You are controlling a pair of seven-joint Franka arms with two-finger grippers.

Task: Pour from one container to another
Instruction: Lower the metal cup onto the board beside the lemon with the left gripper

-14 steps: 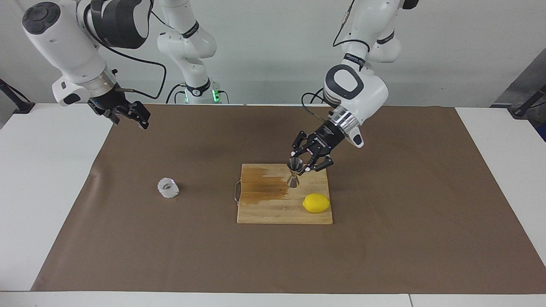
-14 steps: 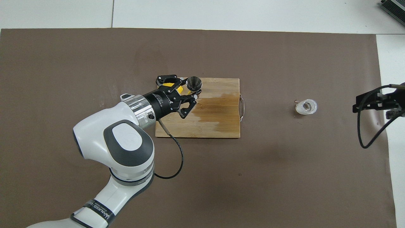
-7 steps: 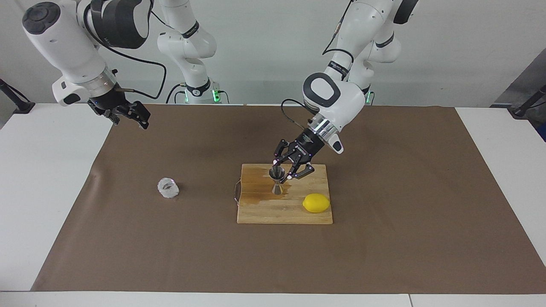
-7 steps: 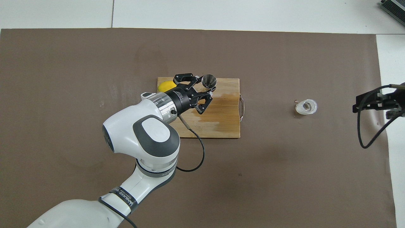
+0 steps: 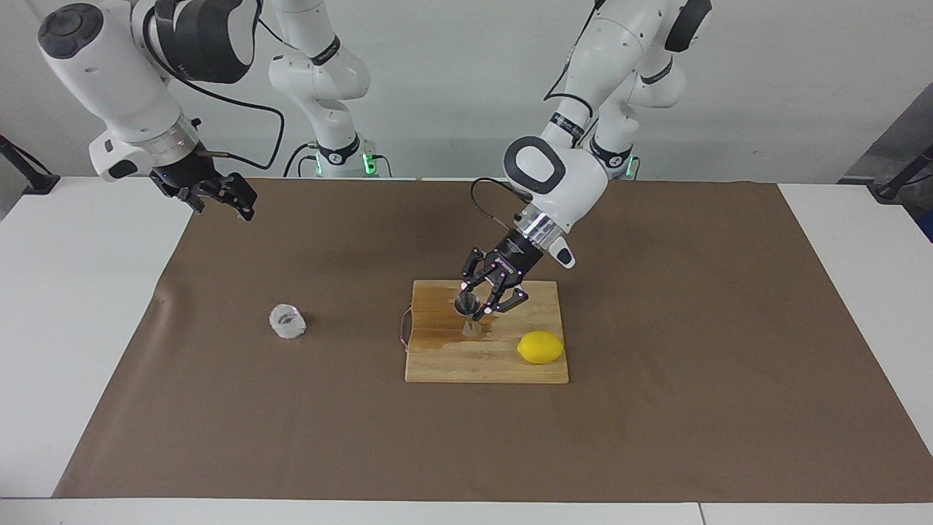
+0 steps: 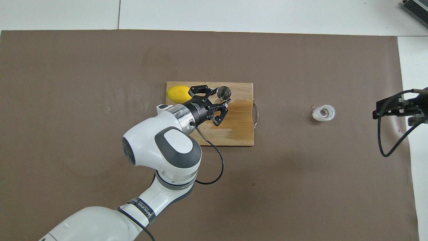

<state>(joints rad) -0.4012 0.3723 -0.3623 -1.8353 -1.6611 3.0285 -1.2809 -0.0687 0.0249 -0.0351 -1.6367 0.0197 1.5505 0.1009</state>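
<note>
left claw (image 5: 482, 305) pinching shiny steel hourglass jigger (image 5: 468, 316), upright over wet board (image 5: 444, 361).

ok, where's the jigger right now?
The jigger is in the left pincer, upright over the cutting board, beside the lemon and toward the right arm's end from it.
</note>
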